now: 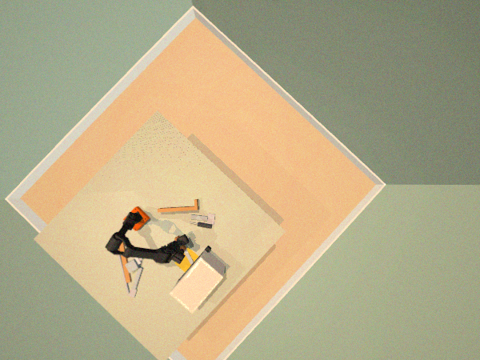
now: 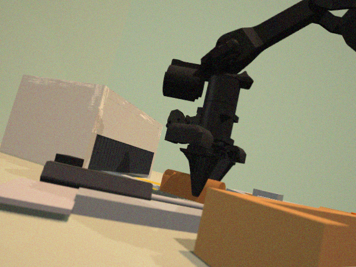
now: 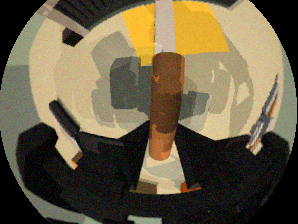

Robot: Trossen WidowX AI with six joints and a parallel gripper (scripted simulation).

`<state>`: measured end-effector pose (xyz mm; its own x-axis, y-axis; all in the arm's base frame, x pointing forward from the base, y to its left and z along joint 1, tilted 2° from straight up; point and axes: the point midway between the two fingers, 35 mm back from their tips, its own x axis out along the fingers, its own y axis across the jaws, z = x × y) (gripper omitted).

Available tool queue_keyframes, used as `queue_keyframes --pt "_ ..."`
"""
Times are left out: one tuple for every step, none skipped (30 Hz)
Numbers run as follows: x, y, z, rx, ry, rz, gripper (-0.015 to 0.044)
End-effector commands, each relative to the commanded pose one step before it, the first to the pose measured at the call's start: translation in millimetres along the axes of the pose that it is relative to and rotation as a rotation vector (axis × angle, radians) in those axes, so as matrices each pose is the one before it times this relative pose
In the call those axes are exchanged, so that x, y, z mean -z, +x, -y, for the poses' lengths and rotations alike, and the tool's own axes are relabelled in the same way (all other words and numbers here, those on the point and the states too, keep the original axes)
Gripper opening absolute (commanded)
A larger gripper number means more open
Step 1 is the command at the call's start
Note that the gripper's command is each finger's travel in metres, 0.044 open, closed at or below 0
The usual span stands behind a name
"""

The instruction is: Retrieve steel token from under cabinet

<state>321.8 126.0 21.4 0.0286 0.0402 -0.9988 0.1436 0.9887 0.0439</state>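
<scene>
Flat steel token: not seen in any view; presumably hidden beneath the pale box-shaped cabinet (image 1: 197, 283).
Dark slotted vent panel (image 2: 120, 158): slots too fine to see through.
Black parallel-jaw gripper (image 2: 198, 190): fingertips were partly hidden behind the large orange block (image 2: 267, 228).
Orange cylindrical handle (image 3: 164, 106): its grey rod's far end was lost at the cabinet's base.
Black arm (image 2: 276, 21): cut off by the exterior view's top and right edges.

The arm (image 1: 144, 252) is matte black throughout, built of blocky, angular links joined by round, drum-shaped joints. Its base (image 1: 137, 218), at about one o'clock from the elbow in the top view, is bright orange with a black centre. The gripper (image 2: 204, 178) ends in dark, wedge-shaped fingers (image 2: 197, 175) tapering to narrow tips beneath a stepped cylindrical wrist.
</scene>
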Motion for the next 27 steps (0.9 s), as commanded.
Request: queue_keyframes --pt "6.6 0.83 -0.27 0.00077 0.0034 -0.00303 0.0" --pt "1.21 0.02 -0.04 -0.00001 0.0 -0.00012 0.0" --pt "1.22 0.02 -0.04 -0.00001 0.0 -0.00012 0.0" --pt "1.22 0.02 -0.04 -0.00001 0.0 -0.00012 0.0" --pt "1.21 0.02 -0.04 -0.00001 0.0 -0.00012 0.0" --pt "1.22 0.02 -0.04 -0.00001 0.0 -0.00012 0.0" --pt "1.22 0.02 -0.04 -0.00001 0.0 -0.00012 0.0" --pt "1.21 0.02 -0.04 -0.00001 0.0 -0.00012 0.0" --pt "1.21 0.02 -0.05 -0.00001 0.0 -0.00012 0.0" --pt "1.21 0.02 -0.04 -0.00001 0.0 -0.00012 0.0" --pt "1.21 0.02 -0.04 -0.00001 0.0 -0.00012 0.0" --pt "1.21 0.02 -0.04 -0.00001 0.0 -0.00012 0.0" --pt "1.29 0.02 -0.05 -0.00001 0.0 -0.00013 0.0" --pt "1.3 0.02 -0.05 -0.00001 0.0 -0.00013 0.0" --pt "1.29 0.02 -0.05 -0.00001 0.0 -0.00013 0.0" --pt "1.29 0.02 -0.05 -0.00001 0.0 -0.00013 0.0" --pt "1.28 0.02 -0.05 -0.00001 0.0 -0.00013 0.0" --pt "1.29 0.02 -0.05 -0.00001 0.0 -0.00013 0.0" --pt "1.29 0.02 -0.05 -0.00001 0.0 -0.00013 0.0" --pt "1.29 0.02 -0.06 -0.00001 0.0 -0.00013 0.0" --pt "1.29 0.02 -0.06 -0.00001 0.0 -0.00013 0.0" --pt "1.29 0.02 -0.06 -0.00001 0.0 -0.00013 0.0" --pt "1.29 0.02 -0.06 -0.00001 0.0 -0.00013 0.0" --pt "1.29 0.02 -0.06 -0.00001 0.0 -0.00013 0.0" --pt "1.29 0.02 -0.06 -0.00001 0.0 -0.00013 0.0" --pt "1.29 0.02 -0.06 -0.00001 0.0 -0.00013 0.0" --pt "1.37 0.02 -0.06 -0.00001 0.0 -0.00013 0.0"
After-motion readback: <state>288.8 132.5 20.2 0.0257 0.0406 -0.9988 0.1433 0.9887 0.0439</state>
